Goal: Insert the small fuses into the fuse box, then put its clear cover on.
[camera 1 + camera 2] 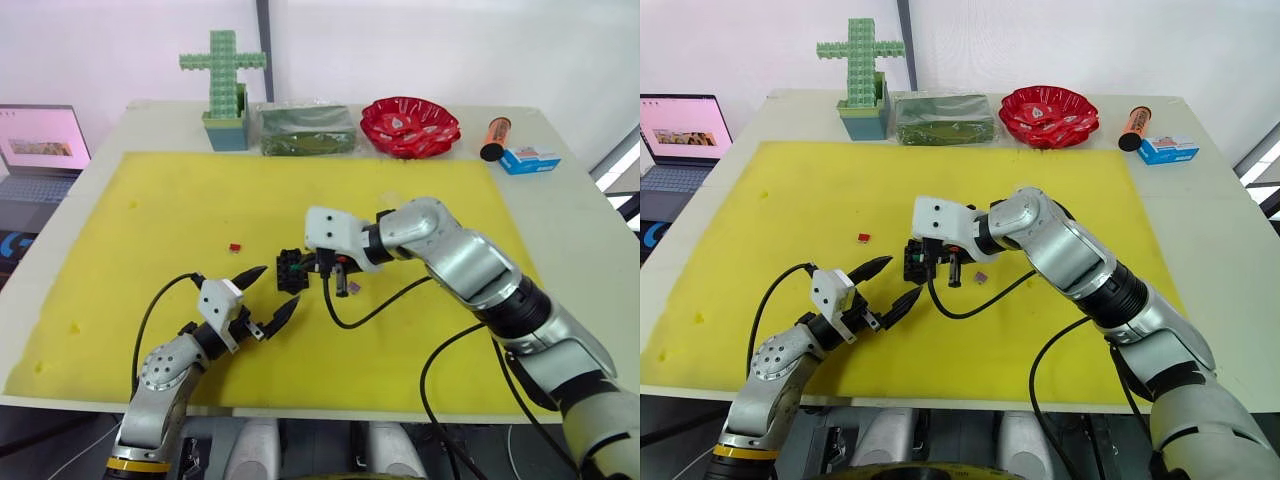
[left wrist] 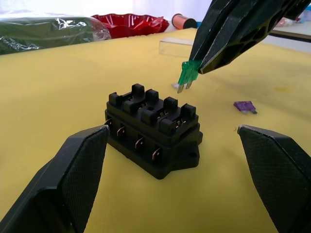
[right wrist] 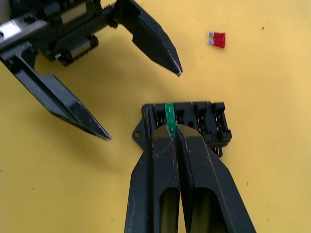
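The black fuse box (image 1: 291,270) sits mid-mat with its slots facing up. My right gripper (image 3: 173,127) is shut on a green fuse (image 2: 187,74) and holds it blades-down just above the box's row of slots. My left gripper (image 1: 281,285) is open, one finger on either side of the near end of the box, touching nothing. A red fuse (image 1: 235,247) lies on the mat to the left of the box. To its right lies a purple fuse (image 1: 354,288). The clear cover (image 2: 177,47) rests on the mat beyond the box.
The yellow mat (image 1: 150,200) covers most of the white table. Along the back edge stand a green block cross (image 1: 222,75), a bagged green item (image 1: 307,130), a red bowl (image 1: 410,125), an orange cylinder (image 1: 495,138) and a blue box (image 1: 528,158). A laptop (image 1: 35,150) is at left.
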`<state>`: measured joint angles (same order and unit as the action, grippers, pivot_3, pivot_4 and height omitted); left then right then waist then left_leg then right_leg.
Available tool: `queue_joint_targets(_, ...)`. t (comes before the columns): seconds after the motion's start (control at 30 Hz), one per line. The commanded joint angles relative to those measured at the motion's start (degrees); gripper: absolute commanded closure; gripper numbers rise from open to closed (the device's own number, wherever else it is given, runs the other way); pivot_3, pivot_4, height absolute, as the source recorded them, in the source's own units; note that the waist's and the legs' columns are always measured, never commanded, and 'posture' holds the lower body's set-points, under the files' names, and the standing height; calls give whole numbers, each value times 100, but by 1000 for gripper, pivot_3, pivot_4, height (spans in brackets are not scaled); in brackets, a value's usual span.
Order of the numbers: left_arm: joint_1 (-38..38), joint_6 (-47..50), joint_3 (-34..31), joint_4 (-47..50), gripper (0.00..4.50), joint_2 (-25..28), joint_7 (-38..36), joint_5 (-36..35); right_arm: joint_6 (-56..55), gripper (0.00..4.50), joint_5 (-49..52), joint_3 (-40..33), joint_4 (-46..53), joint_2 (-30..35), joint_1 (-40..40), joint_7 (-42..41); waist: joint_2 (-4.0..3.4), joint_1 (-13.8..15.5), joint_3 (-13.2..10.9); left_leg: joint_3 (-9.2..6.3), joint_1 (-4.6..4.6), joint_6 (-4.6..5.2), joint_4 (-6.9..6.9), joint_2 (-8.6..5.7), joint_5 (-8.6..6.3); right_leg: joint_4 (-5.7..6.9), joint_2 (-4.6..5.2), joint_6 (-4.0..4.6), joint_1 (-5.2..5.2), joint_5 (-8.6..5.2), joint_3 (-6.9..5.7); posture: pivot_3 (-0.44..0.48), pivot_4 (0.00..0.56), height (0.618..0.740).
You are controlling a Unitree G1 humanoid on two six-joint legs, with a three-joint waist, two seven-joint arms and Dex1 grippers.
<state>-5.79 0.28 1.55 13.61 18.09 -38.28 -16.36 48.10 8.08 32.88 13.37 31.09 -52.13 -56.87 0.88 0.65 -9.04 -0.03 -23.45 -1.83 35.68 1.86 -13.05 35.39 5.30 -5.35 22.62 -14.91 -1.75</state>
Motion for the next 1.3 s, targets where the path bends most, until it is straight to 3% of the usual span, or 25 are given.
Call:
queue_joint_targets(0.03,57,-177,58,95,42,-11,7,24,107,4500,-23,-65,183,-100,-139,21,0,-4,0,0,0,0,0,0,0,0,0,0,0,0,0,0,150,740)
queue_joint_targets(1.3,-50,-735,117,-312,42,-57,-30,78,495,4500,-107,124,177,-278,-2,212,0,-9,0,-1,0,0,-2,0,0,3,0,1,4,-1,-1,0,150,740)
